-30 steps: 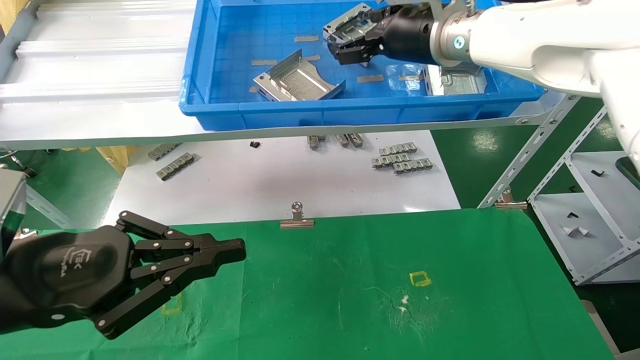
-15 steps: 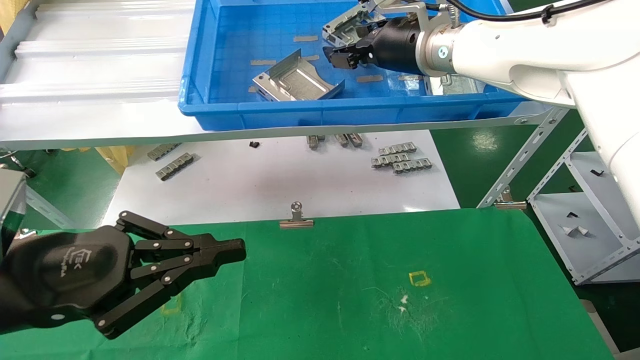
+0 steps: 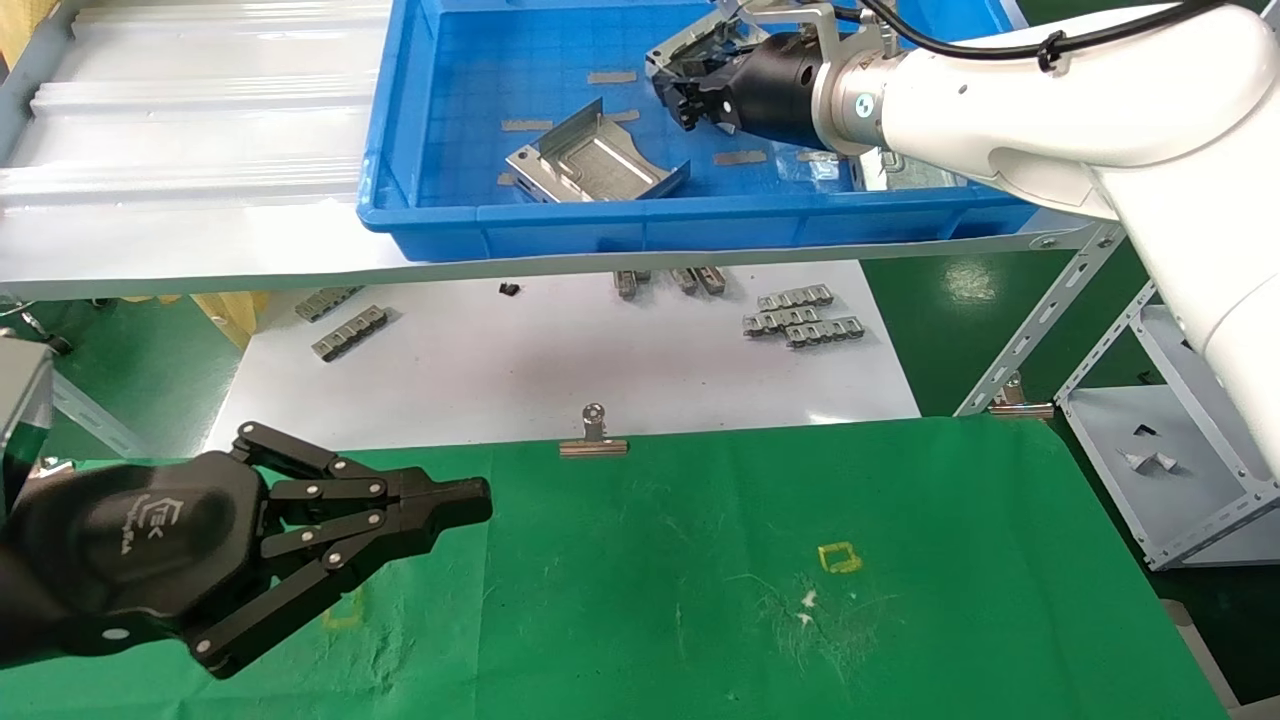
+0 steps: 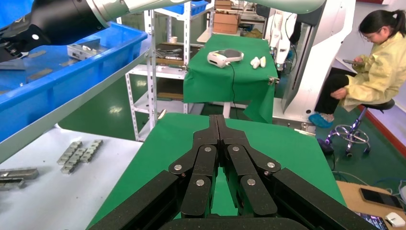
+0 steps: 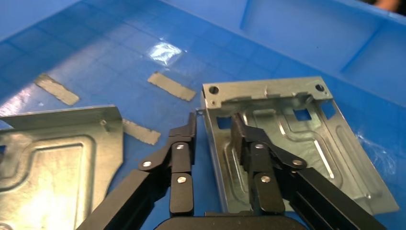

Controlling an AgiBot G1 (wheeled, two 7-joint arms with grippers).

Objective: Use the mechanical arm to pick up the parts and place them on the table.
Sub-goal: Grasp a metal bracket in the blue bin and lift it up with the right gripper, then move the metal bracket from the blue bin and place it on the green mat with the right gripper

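Note:
Three shiny silver parts lie in a blue bin (image 3: 600, 225): one at the far side (image 3: 690, 45), one in the middle (image 3: 595, 165), one at the right (image 3: 915, 170) partly behind my right arm. My right gripper (image 3: 685, 95) is open at the far part. In the right wrist view its jaws (image 5: 214, 125) straddle that part's (image 5: 292, 129) side flange, one finger outside, one inside, with a gap left. The middle part (image 5: 52, 158) lies beside it. My left gripper (image 3: 480, 500) is shut and empty, parked over the green table (image 3: 700, 520); it also shows in the left wrist view (image 4: 215, 120).
The bin stands on a grey ribbed shelf (image 3: 200, 100). Below is a white board (image 3: 550, 350) with grey clip strips (image 3: 800, 318). A steel binder clip (image 3: 594, 435) sits on the table's far edge. A small yellow square outline (image 3: 840, 557) marks the cloth. A metal rack (image 3: 1180, 430) stands right.
My right gripper has moved a little left and farther into the bin, onto the far part's flange. The left gripper has not moved.

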